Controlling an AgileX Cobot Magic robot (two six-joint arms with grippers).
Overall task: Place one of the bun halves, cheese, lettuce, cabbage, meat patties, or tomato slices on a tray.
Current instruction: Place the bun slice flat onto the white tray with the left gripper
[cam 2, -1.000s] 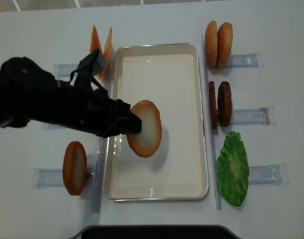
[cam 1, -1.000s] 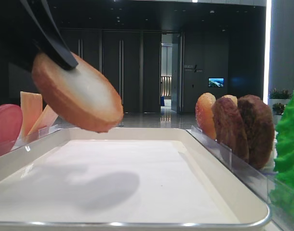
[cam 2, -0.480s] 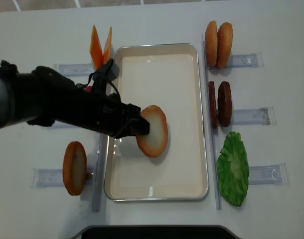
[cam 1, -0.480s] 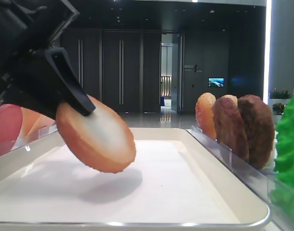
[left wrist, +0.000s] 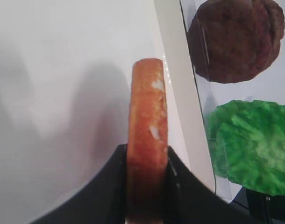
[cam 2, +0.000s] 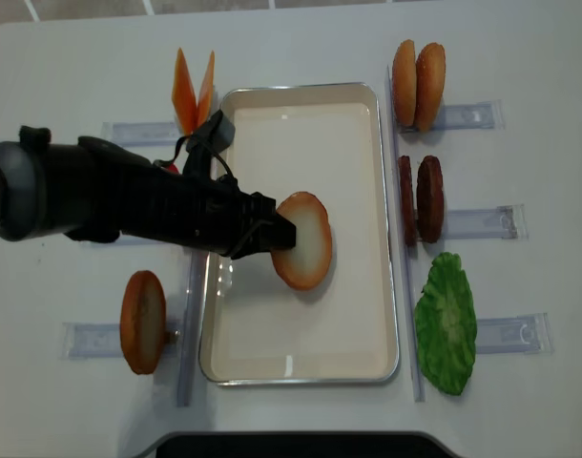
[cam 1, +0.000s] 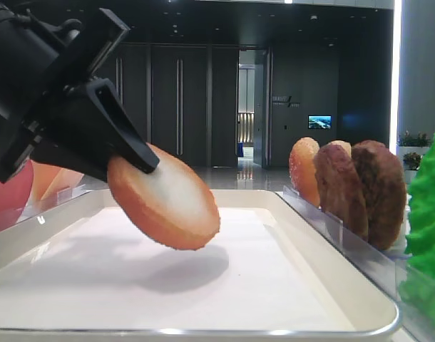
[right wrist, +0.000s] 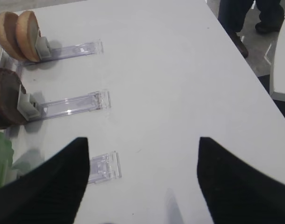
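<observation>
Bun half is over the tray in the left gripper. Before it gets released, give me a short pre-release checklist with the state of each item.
1. Left gripper shut on the bun half: ok.
2. Bun half over the tray, inside its rim: ok.
3. Tray floor under the bun bare: ok.
4. Bun resting on the tray floor: not ok; it hangs tilted above its shadow in the low front view.
5. Meat patties and lettuce outside the tray, away from the drop spot: ok.
6. Right gripper open and away from the tray: ok.

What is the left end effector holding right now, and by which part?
The left end effector holds a bun half by its edge, pinched across crust and cut face.
</observation>
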